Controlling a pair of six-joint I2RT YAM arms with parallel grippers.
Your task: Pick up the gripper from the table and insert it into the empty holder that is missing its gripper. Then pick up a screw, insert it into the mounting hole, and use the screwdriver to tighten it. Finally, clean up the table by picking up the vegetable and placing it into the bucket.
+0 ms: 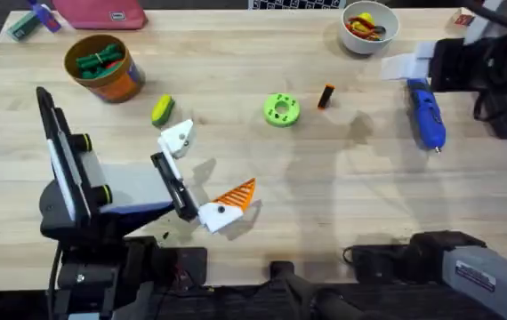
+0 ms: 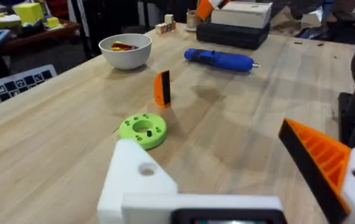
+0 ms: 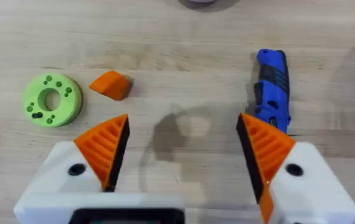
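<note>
The wooden table [image 1: 342, 187] carries everything. The left gripper [image 1: 209, 173] hovers low over its near left part, fingers spread wide and holding nothing. The right gripper [image 3: 180, 165] hangs above the table, orange pads apart, empty. The orange bucket [image 1: 104, 68] sits far left with dark green pieces inside. The blue screwdriver [image 1: 428, 114] lies at right. The lime-green holder [image 1: 281, 109] lies mid-table; the small gripper block [image 1: 325, 96] stands just beside it. The yellow-green vegetable [image 1: 163, 110] lies between bucket and holder.

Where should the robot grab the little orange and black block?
The gripper stands upright on its narrow end beside the holder. Best come from above and pinch its two broad flat faces near the top; the open right gripper is probably nearer.
</note>
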